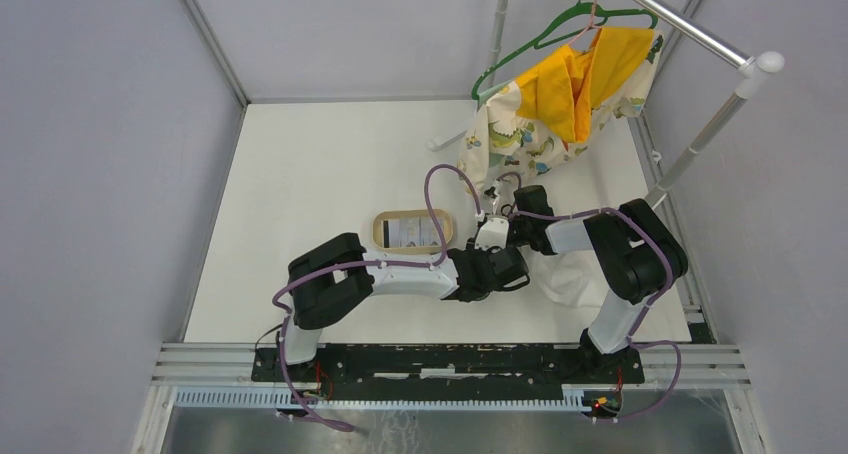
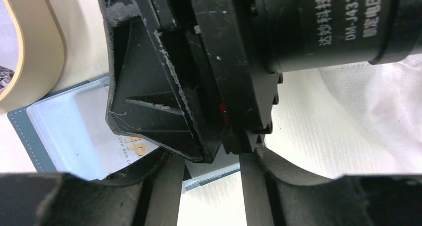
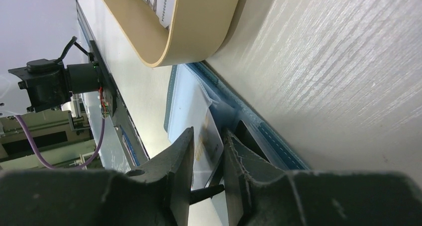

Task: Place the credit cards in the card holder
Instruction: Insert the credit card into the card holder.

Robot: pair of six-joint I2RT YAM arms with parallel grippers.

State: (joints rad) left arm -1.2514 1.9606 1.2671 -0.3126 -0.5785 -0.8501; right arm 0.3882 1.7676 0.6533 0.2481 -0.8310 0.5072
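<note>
**Q:** White surface (image 1: 300, 174), grey enclosure walls, a garment rack (image 1: 700, 34) at the far right corner. Why do both arms meet at the centre?

**A:** Divided functions, by my reading. The left arm (image 1: 340, 279) extends to the card holder (image 2: 54, 126), which lies open and flat on the surface, just beside the tan oval tray (image 1: 378, 231). The left end effector (image 2: 210, 169) has its fingers spread over the holder's near edge. I cannot tell whether it presses the holder down.

**Q:** And the right arm (image 1: 630, 249)?

**A:** The right end effector (image 3: 208, 146) is part open, with a pale card (image 3: 209, 129) just beyond its fingers. One edge of the card is angled towards a clear sleeve of the holder. It is not clear whether that edge has entered the sleeve.

**Q:** What is the tray for?

**A:** Supply. More cards (image 1: 415, 230) lie in it, near the holder, so each transfer is short.

**Q:** Any hazards?

**A:** The two end effectors stand almost touching. The card could buckle or miss the sleeve mouth. A white cloth (image 1: 570, 274) lies beneath the right arm.
</note>
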